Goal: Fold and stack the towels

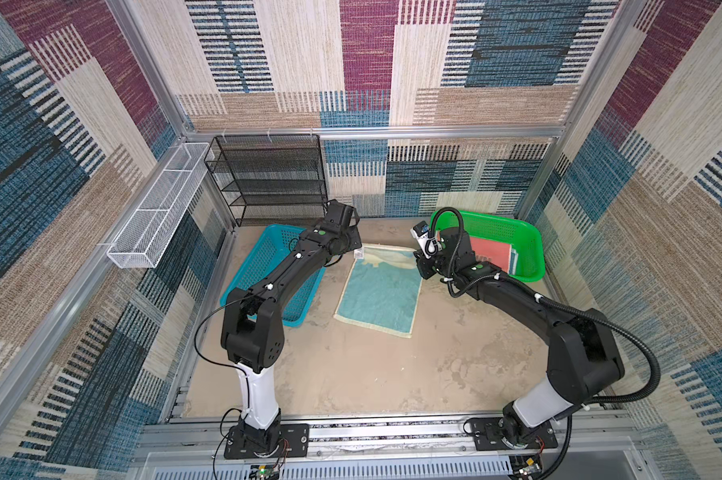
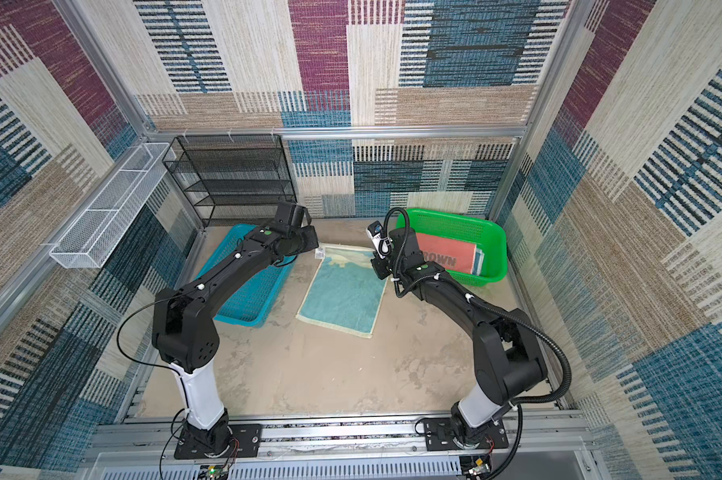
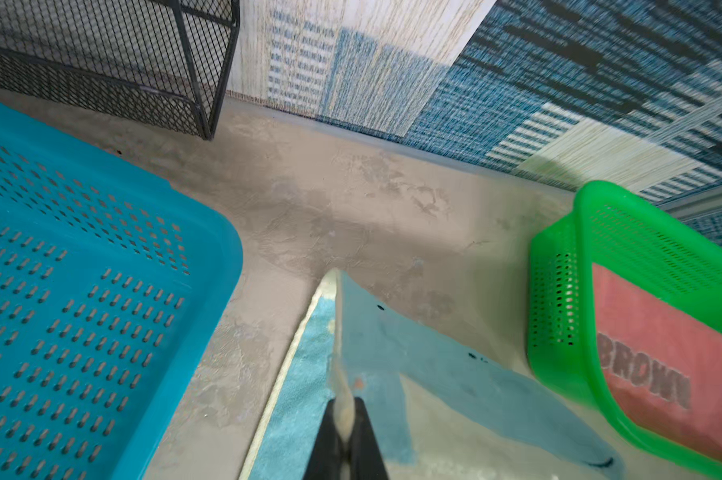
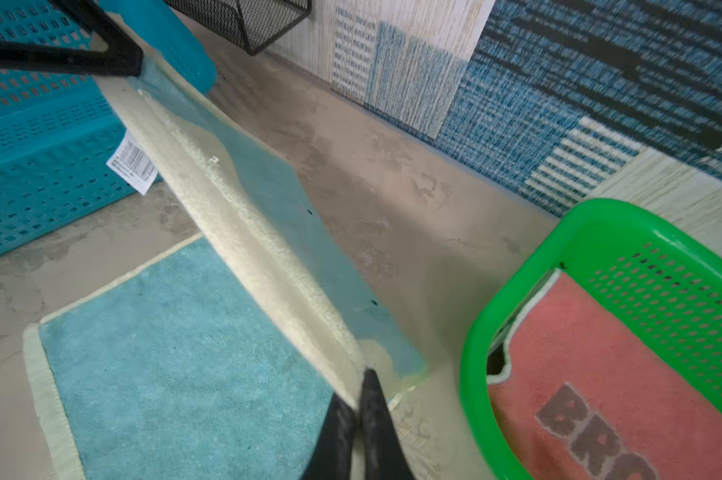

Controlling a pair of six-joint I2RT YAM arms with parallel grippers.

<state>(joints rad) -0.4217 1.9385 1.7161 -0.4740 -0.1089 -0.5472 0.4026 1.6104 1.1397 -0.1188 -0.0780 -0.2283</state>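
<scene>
A blue towel (image 1: 378,291) (image 2: 344,291) with a cream border lies on the table between the arms, its far edge lifted. My left gripper (image 3: 344,405) is shut on the far left corner of this towel (image 3: 392,345), where a barcode tag hangs. My right gripper (image 4: 357,382) is shut on the far right corner of the towel (image 4: 176,365). The raised edge stretches taut between both grippers. A coral towel (image 1: 490,253) (image 4: 600,374) lettered "BROWN" lies folded in the green basket (image 1: 530,241), with edges of another cloth beside it.
A blue plastic basket (image 1: 263,257) (image 3: 80,270) lies under my left arm, nothing showing inside it. A black mesh rack (image 1: 268,178) stands at the back left wall. A white wire basket (image 1: 159,208) hangs on the left wall. The green basket (image 4: 475,332) is close to my right gripper.
</scene>
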